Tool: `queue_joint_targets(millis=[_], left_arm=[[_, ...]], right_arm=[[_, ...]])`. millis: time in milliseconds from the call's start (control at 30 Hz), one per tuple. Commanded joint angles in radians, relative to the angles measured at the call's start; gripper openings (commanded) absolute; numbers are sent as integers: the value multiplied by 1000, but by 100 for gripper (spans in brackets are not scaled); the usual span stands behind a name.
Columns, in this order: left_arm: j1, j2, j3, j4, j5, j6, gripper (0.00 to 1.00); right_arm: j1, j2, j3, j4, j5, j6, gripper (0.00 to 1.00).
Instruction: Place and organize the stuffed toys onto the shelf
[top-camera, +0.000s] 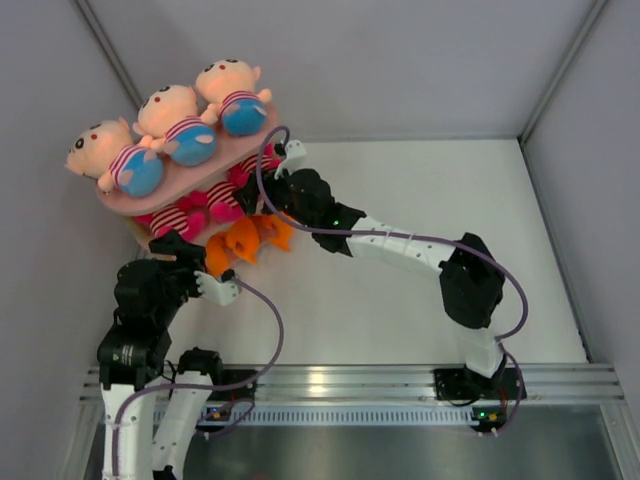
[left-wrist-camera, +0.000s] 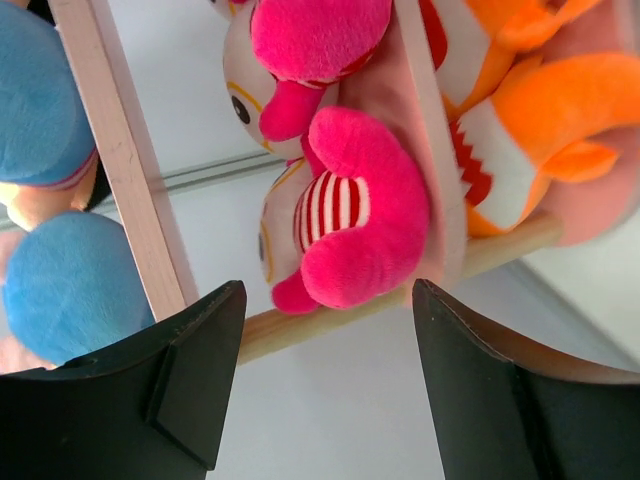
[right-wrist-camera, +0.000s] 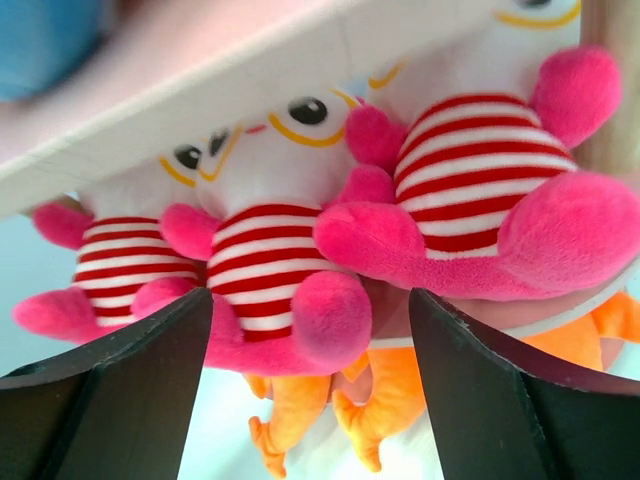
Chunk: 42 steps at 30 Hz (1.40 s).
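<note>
Three boy dolls (top-camera: 105, 150) (top-camera: 170, 120) (top-camera: 232, 90) lie side by side on the top board of the pink shelf (top-camera: 215, 165). Three white, pink-limbed, striped dolls (right-wrist-camera: 115, 260) (right-wrist-camera: 260, 250) (right-wrist-camera: 480, 170) sit in a row on the tier below, also seen from above (top-camera: 190, 212). My right gripper (right-wrist-camera: 310, 300) is open and empty, just in front of the middle one's foot. My left gripper (left-wrist-camera: 328, 310) is open and empty, close under the shelf's left end, facing a striped doll (left-wrist-camera: 350, 220) from the side. In the top view it sits by the shelf's near-left corner (top-camera: 180, 245).
Orange plush animals (top-camera: 250, 235) sit on the lowest tier, below the striped dolls (right-wrist-camera: 300, 410) (left-wrist-camera: 540, 110). A pale shelf post (left-wrist-camera: 120, 150) and a wooden rail (left-wrist-camera: 300, 325) stand near my left fingers. White enclosure walls surround the table; the shelf is in the far-left corner.
</note>
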Motion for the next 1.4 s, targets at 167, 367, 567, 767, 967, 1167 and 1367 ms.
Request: queue_joint_targets(millis=[167, 367, 567, 767, 967, 1167, 1367], left_arm=[[2, -155, 10, -197, 115, -564, 74], [2, -316, -236, -229, -123, -817, 79], [4, -457, -474, -224, -338, -856, 80], [57, -457, -570, -199, -381, -962, 80], [129, -456, -590, -160, -404, -1005, 80], [148, -457, -594, -155, -416, -1031, 80], [151, -456, -599, -146, -415, -1032, 81]], right_arm=[[-13, -284, -54, -136, -58, -98, 82], [-53, -519, -238, -310, -77, -157, 85], [-241, -818, -610, -352, 50, -126, 89], [-497, -1047, -948, -342, 162, -108, 94], [-633, -1107, -1097, -300, 141, -146, 96], [-640, -1049, -1086, -308, 135, -142, 99], [-640, -1015, -1068, -308, 118, -125, 99]])
